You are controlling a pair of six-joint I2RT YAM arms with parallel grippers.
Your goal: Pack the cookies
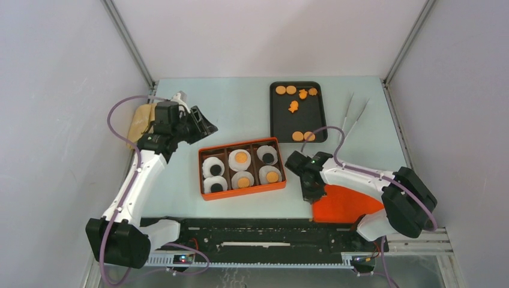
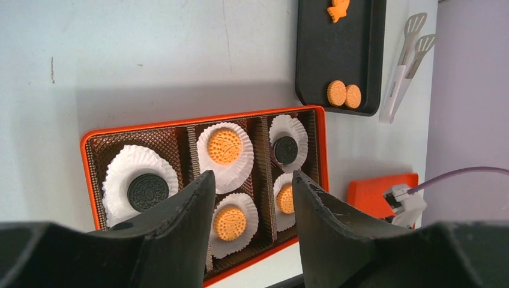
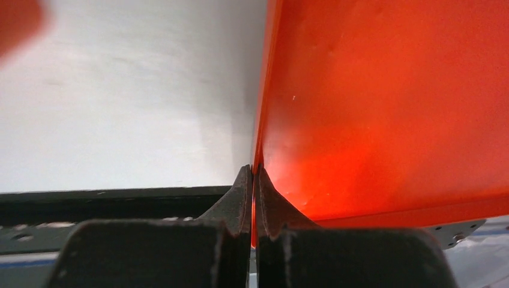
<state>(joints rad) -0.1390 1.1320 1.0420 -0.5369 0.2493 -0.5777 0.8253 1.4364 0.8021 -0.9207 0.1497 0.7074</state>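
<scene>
An orange box [image 1: 242, 191] with brown compartments holds white liner cups, each with one cookie: orange ones [image 1: 240, 158] and black ones [image 1: 212, 168]. It also shows in the left wrist view [image 2: 87, 180]. More orange cookies [image 1: 298, 136] lie on a black tray [image 1: 282, 120]. My left gripper [image 1: 207, 127] is open and empty, raised left of the box; its fingers [image 2: 195, 198] frame the box. My right gripper [image 1: 314, 197] is shut on the edge of the orange lid [image 1: 345, 204], which fills about the right half of the right wrist view [image 3: 384, 108].
White tongs [image 1: 354, 117] lie right of the tray, also seen in the left wrist view [image 2: 403, 66]. A tan cloth-like object [image 1: 139, 120] sits at the table's left edge behind my left arm. A black rail [image 1: 258, 231] runs along the near edge.
</scene>
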